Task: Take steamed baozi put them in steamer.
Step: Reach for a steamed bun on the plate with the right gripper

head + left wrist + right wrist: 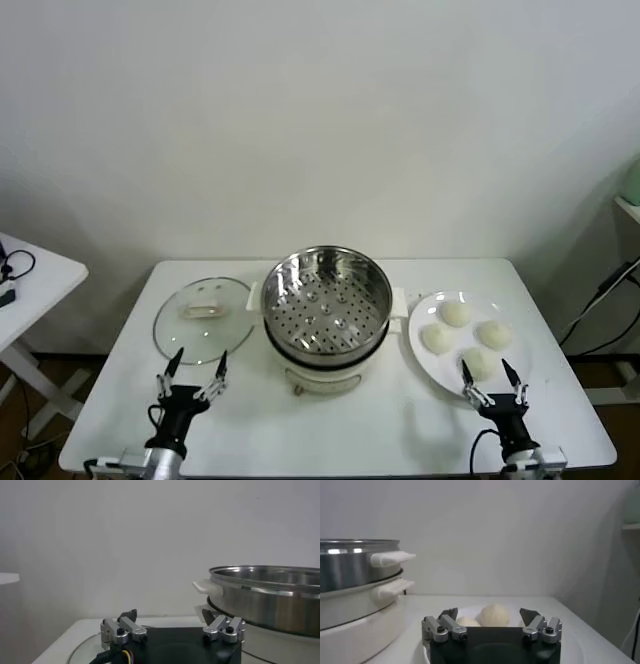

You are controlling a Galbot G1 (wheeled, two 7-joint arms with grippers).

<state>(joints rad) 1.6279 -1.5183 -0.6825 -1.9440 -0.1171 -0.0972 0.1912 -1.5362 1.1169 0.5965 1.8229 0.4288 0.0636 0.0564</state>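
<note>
Four creamy-white baozi (456, 312) (491, 333) (436, 339) (478, 362) lie on a white plate (421, 357) at the right of the table. The empty steel steamer (326, 293) stands in the middle on its white pot base (320, 380). My right gripper (493, 379) is open and empty, raised over the table's front, just in front of the nearest baozi. In the right wrist view a baozi (494, 615) shows between its fingers (449, 614). My left gripper (193, 370) is open and empty at the front left, by the lid's near edge.
A round glass lid (204, 318) lies flat left of the steamer. The steamer's rim and white handle show in the left wrist view (265, 592) and the right wrist view (357, 562). A small white side table (35, 275) stands at far left. Cables hang at far right.
</note>
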